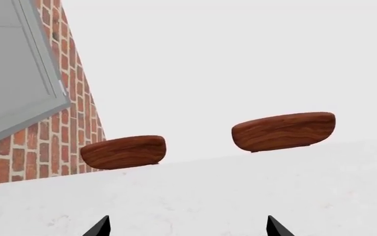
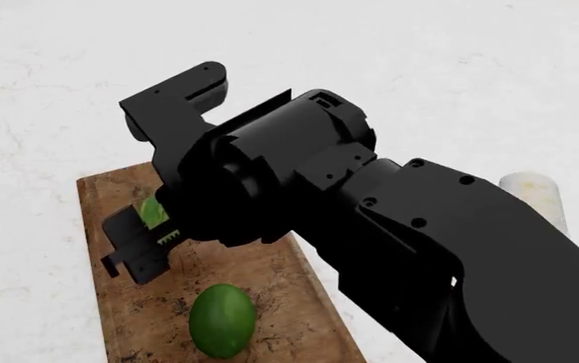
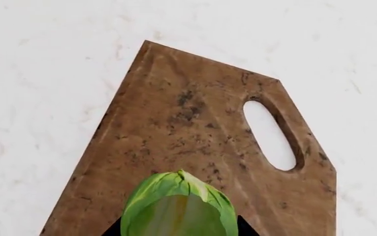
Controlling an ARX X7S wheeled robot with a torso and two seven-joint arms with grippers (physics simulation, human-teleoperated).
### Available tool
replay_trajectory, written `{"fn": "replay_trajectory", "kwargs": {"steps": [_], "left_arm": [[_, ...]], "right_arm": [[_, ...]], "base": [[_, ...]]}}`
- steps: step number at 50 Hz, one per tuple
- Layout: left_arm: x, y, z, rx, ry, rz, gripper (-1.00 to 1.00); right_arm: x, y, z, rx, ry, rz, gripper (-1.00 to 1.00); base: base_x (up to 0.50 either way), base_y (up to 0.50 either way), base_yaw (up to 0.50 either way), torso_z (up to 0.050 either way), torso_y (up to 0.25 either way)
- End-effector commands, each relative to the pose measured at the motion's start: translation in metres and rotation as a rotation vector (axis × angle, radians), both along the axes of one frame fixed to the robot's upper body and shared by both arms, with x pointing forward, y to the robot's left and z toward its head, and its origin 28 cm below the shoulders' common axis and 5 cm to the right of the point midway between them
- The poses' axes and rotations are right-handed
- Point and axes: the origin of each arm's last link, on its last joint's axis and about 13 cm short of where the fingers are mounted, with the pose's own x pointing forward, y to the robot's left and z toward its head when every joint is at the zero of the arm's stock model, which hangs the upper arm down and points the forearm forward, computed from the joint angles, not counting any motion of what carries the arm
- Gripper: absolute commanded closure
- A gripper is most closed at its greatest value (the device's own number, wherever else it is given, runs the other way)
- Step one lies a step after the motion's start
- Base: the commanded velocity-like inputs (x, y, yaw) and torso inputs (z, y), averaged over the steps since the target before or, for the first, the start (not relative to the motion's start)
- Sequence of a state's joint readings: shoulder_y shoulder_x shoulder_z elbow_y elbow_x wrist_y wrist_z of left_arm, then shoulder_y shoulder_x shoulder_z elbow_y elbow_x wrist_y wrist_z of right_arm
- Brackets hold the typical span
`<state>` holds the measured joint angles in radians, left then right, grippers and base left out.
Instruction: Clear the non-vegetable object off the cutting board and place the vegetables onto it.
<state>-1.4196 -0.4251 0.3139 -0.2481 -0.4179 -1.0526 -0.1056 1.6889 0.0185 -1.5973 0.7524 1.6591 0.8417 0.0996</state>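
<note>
- Left wrist view: left gripper [image 1: 187, 227] only shows as two dark fingertips set wide apart, nothing between them, released. It hangs over a white counter [image 1: 241, 191]. Two brown wooden chair backs [image 1: 123, 152] stand past the counter's far edge; a brick wall [image 1: 70, 123] and grey window frame [image 1: 17, 64] lie off to one side.
- Head view: right arm [image 2: 391, 227] reaches across the cutting board [image 2: 269, 295]. Right gripper [image 2: 153, 227] is over the board with the leafy ball [image 2: 151, 212] between its fingers, mostly hidden. Dark-green oval [image 2: 221, 319] lies on the board, nearer the robot. Pale wrap [image 2: 537, 193] lies on the counter, off the board, behind the arm.
- Right wrist view: leafy ball sits clamped between the fingertips, above the board near its handle hole [image 3: 272, 135]; whether it touches the wood, cannot tell.
</note>
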Motion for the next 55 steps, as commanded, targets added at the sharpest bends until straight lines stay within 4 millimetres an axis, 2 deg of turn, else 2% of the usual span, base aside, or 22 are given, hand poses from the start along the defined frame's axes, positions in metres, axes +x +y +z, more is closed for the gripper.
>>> {"fn": "replay_trajectory", "kwargs": {"steps": [1,2,14,17,21,27,32,37,47,55], "left_arm": [[-0.001,-0.004,0.002,-0.01,-0.013,-0.028,-1.0],[-0.001,-0.003,0.002,-0.011,-0.014,-0.026,-1.0],[-0.004,-0.001,0.002,-0.014,-0.018,-0.022,-1.0],[-0.005,-0.001,0.003,-0.014,-0.02,-0.02,-1.0],[-0.006,-0.002,0.006,-0.009,-0.023,-0.022,-1.0],[-0.007,-0.003,0.01,-0.005,-0.029,-0.024,-1.0],[-0.006,-0.004,0.007,-0.003,-0.027,-0.026,-1.0],[-0.004,-0.005,0.012,-0.001,-0.046,-0.025,-1.0],[-0.005,-0.01,0.009,0.007,-0.045,-0.038,-1.0],[-0.006,-0.014,0.01,0.014,-0.054,-0.052,-1.0]], "right_arm": [[-0.001,0.007,-0.008,0.001,0.001,0.039,1.0],[-0.001,0.006,-0.009,-0.002,0.002,0.034,-1.0],[-0.002,0.009,0.009,-0.011,-0.054,0.053,-1.0],[-0.001,0.008,0.036,0.025,-0.096,0.057,-1.0],[-0.003,0.009,0.059,0.069,-0.129,0.071,-1.0],[-0.004,0.001,0.081,0.127,-0.163,0.065,-1.0],[-0.023,-0.02,0.099,0.199,-0.216,0.074,-1.0],[-0.036,-0.039,0.091,0.183,-0.257,0.053,-1.0],[-0.076,-0.066,0.102,0.227,-0.398,0.016,-1.0],[-0.099,-0.088,0.097,0.221,-0.463,-0.039,-1.0]], "base": [[0.0,0.0,0.0,0.0,0.0],[0.0,0.0,0.0,0.0,0.0],[0.0,0.0,0.0,0.0,0.0],[0.0,0.0,0.0,0.0,0.0],[0.0,0.0,0.0,0.0,0.0],[0.0,0.0,0.0,0.0,0.0],[0.0,0.0,0.0,0.0,0.0],[0.0,0.0,0.0,0.0,0.0],[0.0,0.0,0.0,0.0,0.0],[0.0,0.0,0.0,0.0,0.0]]}}
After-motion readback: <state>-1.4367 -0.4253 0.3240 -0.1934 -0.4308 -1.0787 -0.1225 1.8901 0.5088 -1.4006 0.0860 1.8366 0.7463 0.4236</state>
